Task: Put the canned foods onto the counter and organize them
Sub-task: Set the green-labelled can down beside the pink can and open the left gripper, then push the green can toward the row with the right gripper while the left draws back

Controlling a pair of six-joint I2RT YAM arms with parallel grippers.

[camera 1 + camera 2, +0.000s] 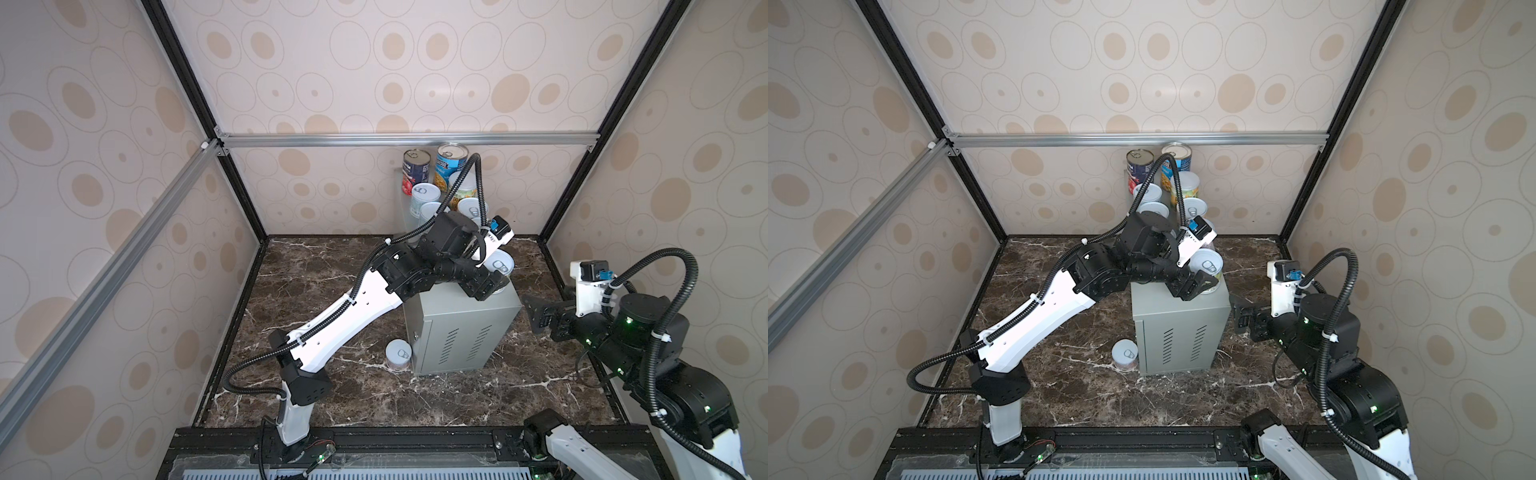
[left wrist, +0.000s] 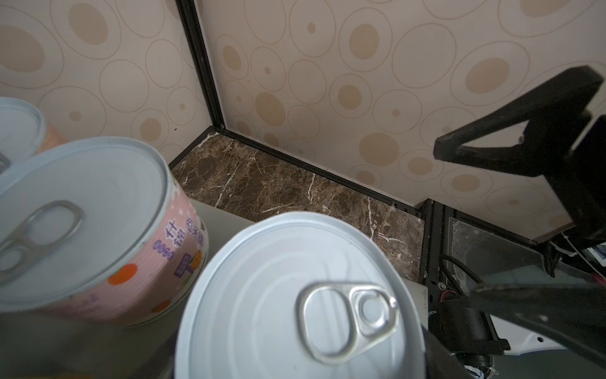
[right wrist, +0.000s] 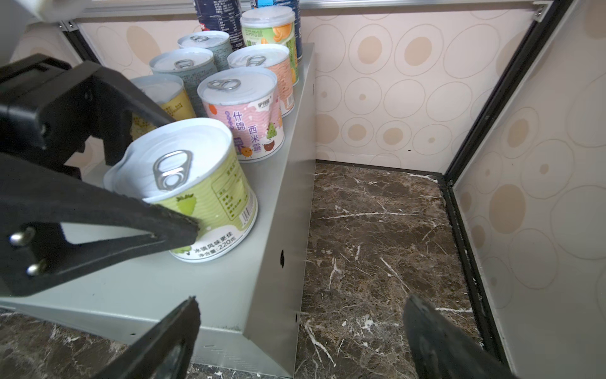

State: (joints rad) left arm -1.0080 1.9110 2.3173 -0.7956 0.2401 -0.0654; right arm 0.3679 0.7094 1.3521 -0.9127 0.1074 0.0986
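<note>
While the left end effector (image 3: 180, 174) flanked the green can (image 3: 213, 197) on the counter (image 3: 229, 295), its grip impossible to judge, spreading wide before rising looked safest.

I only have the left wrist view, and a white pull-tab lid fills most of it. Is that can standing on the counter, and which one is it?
Observer: Yes. The right wrist view shows the green can standing on the counter, between the fingers of the left gripper.
Operator: How full is the counter behind it?
Observer: Eight more stand there in two rows, ending with the navy-red can and the blue-yellow can at the far end.
Operator: Anything left off it?
Observer: One white-lidded can stands on the marble beside the counter's vented front, on the left arm's side.
</note>
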